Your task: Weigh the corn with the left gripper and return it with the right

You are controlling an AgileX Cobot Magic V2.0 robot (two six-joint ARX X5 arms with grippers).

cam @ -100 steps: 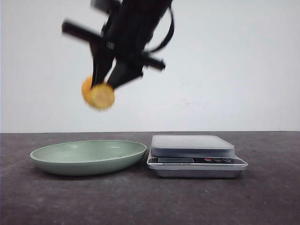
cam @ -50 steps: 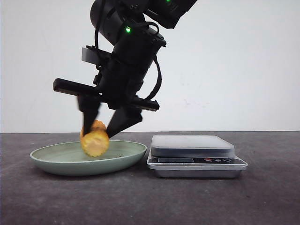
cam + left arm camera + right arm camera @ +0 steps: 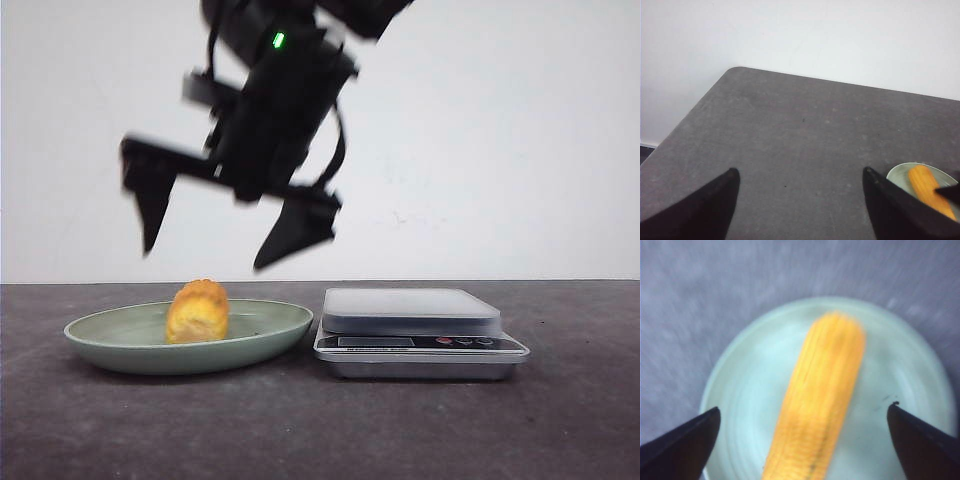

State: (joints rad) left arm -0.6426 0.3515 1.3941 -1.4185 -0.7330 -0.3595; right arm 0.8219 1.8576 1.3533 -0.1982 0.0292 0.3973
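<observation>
Since the right gripper (image 3: 205,258) hangs with its two wedge fingers spread wide and nothing between them, the risk I'd watch from where I stand is a careless move low over the dish: a fingertip dipping or swinging sideways could clip the corn (image 3: 198,312) and roll it, and that cob is rounded and lies loose, so a nudge might send it up the shallow slope and over the rim of the pale green plate (image 3: 100,335). A knock on the rim itself could skate the light plate across the counter (image 3: 320,430) toward the kitchen scale (image 3: 410,310), which sits just beside it. The blur on the arm suggests it is moving briskly, which makes any such contact harder on the corn. The left gripper (image 3: 800,172) is likewise spread and empty, out over bare counter, with the plate off to one side of it, so I judge it little threat. As for the corn, it lies on its side in the plate, directly beneath the right gripper and clear of both fingertips. The wrist camera looks straight down on it, lengthwise between the two open fingers. The scale's platform carries nothing.
</observation>
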